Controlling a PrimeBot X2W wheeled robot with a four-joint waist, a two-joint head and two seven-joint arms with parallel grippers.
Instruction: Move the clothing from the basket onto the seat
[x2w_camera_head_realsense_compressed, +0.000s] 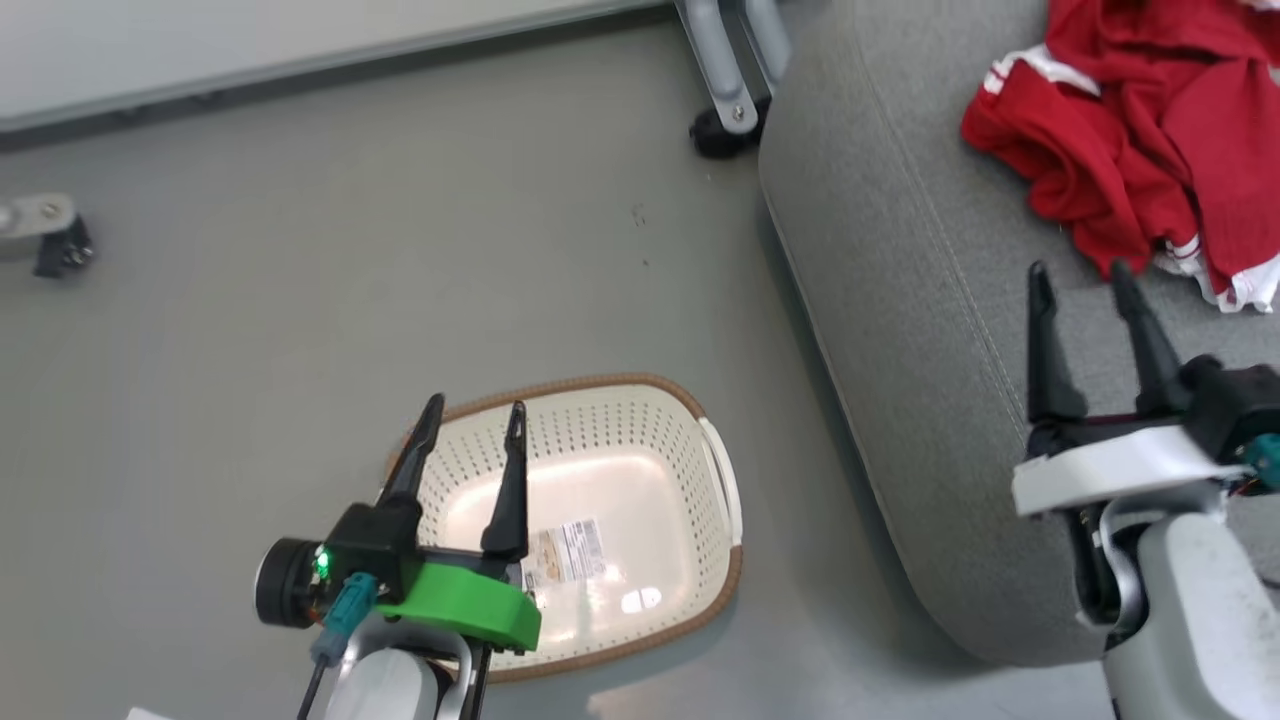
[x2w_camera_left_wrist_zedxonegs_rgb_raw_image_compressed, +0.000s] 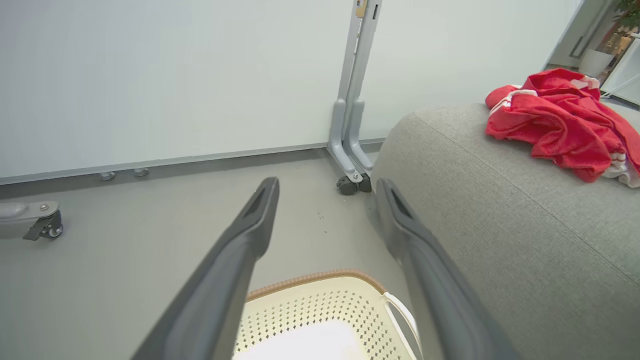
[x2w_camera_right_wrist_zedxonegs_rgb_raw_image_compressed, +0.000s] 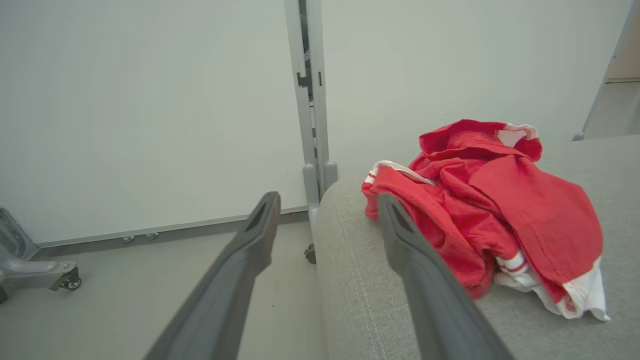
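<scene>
Looks finished: shows clothing (x2w_camera_head_realsense_compressed: 1130, 130) heaped near the far corner of the seat (x2w_camera_head_realsense_compressed: 900, 300), basket (x2w_camera_head_realsense_compressed: 600, 381) on the floor (x2w_camera_head_realsense_compressed: 250, 330) holding only a label (x2w_camera_head_realsense_compressed: 568, 552). Shows left jaws and right jaws apart, empty.

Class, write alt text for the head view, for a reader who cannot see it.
Red clothing lies heaped on the grey seat at upper right; the cream basket stands on the floor, its bottom bare but for a label. The left pincer is open over the basket, the right pincer open over the seat.
</scene>
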